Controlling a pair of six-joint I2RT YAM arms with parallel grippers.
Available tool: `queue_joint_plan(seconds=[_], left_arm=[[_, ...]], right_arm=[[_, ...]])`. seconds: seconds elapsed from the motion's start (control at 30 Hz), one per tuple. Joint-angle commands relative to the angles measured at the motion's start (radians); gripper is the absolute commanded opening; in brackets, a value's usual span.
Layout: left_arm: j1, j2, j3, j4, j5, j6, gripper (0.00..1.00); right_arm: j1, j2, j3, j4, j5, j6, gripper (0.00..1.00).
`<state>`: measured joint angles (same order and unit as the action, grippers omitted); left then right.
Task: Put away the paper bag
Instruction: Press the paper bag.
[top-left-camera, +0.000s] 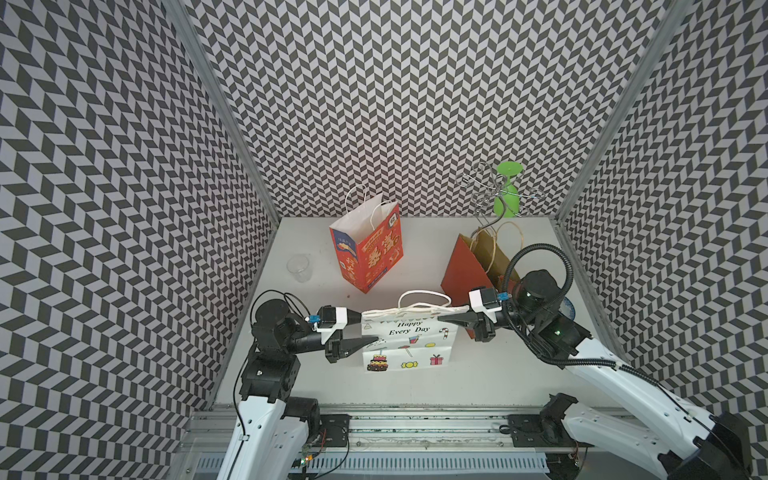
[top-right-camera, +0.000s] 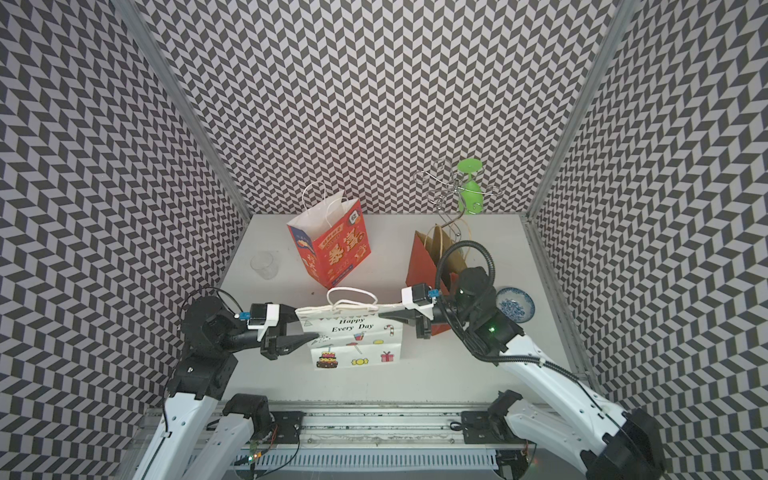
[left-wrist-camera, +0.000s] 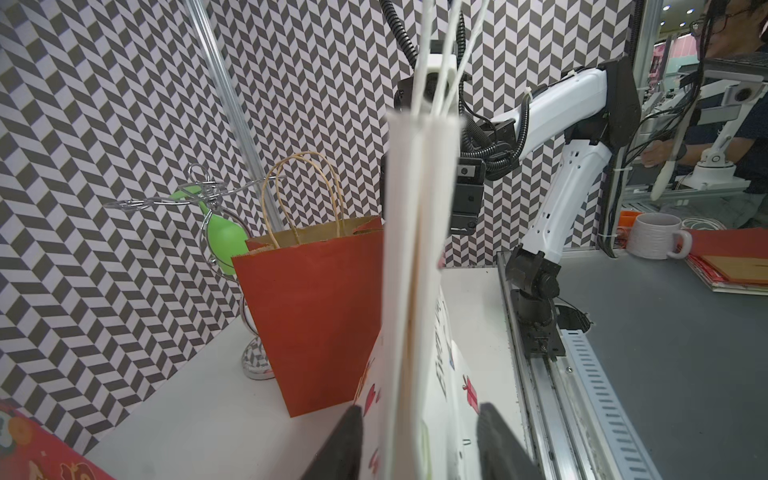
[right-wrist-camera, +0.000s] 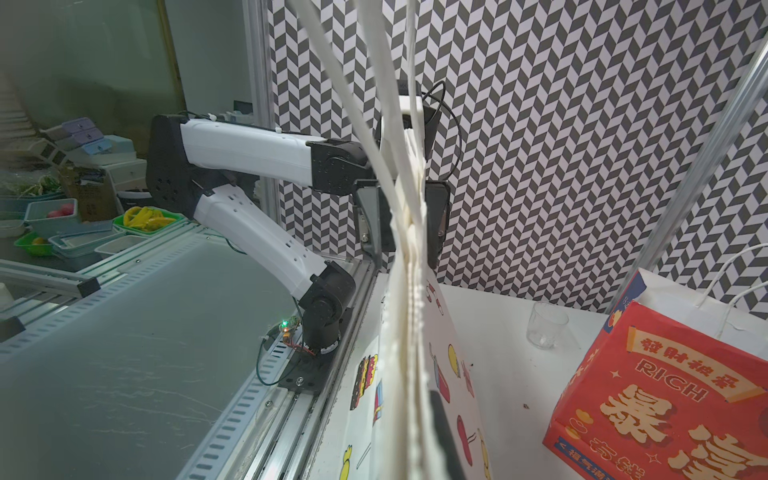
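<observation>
Front centre: white paper bag flattened, mouth pinched closed.

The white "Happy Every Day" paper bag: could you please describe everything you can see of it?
The white paper bag stands upright, pressed flat, printed with "Happy Every Day", a cake, sweets and a gift. Its white cord handles arch upward. The right gripper is shut on one top corner; the left gripper, open, straddles the opposite edge.

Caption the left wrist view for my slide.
Left gripper open astride the top edge of the white paper bag; red bag and wire rack stand behind.
</observation>
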<state>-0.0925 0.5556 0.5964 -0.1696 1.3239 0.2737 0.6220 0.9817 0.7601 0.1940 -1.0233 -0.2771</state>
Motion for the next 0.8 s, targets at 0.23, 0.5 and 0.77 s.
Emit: queue_joint_plan(seconds=[0.23,0.5,0.77], left_arm=[[0.006,-0.021,-0.054,-0.061,0.005,0.066,0.18],[0.005,-0.028,-0.052,-0.121,-0.070,0.123,0.56],[0.003,-0.041,-0.072,-0.155,-0.082,0.162,0.23]], right_arm=[[-0.012,-0.002,0.063,0.057,-0.012,0.044,0.00],[-0.013,-0.009,0.085,0.065,0.009,0.068,0.00],[-0.013,-0.015,0.082,0.064,0.026,0.068,0.00]])
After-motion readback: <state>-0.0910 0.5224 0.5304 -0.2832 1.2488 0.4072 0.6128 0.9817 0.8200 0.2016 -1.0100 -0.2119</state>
